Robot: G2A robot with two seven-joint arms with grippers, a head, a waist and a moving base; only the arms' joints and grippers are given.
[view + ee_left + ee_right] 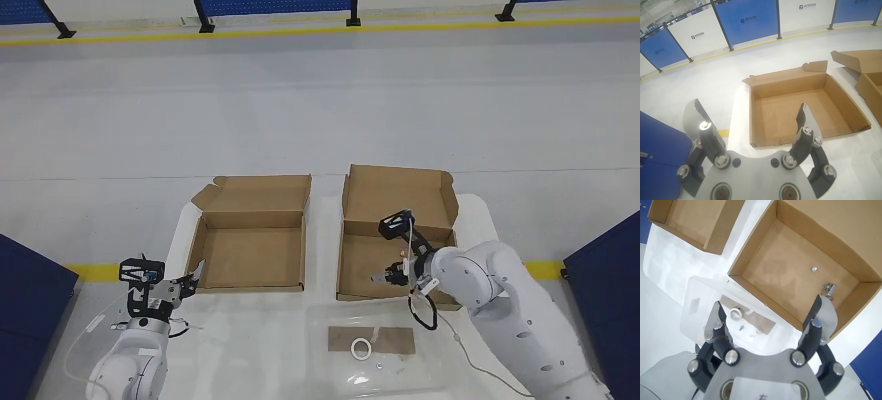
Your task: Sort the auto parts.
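White table (pixel 250 320) carried everything. Right-hand cardboard box (pixel 395 225) sat open, with its lid flap standing up on the far side. Left-hand cardboard box (pixel 250 250) was just beside the right-hand box, to its left. It was also open, with a strip of table between the two. Clear plastic tray (pixel 330 322) lay just in front of the right-hand box's near wall.

Right gripper (pixel 768 300) hung over the near part of the right-hand box, fingers spread wide with nothing between them. Left gripper (pixel 749 104) sat well left of the right-hand box, by the other box's near-left corner. Its fingers were also wide apart and held nothing.

Brown cardboard strip (pixel 761 323) lay flat in the tray, outside the right-hand box.

Parts:
- White ring (pixel 736 314) at one end of that strip, in the tray.
- Drilled metal block (pixel 829 289) inside the right-hand box, close to a corner.
- Small round nut (pixel 814 269) on the same box's floor, near the block but apart from it.
- Small screw (pixel 741 328) in the tray, just beside the ring.
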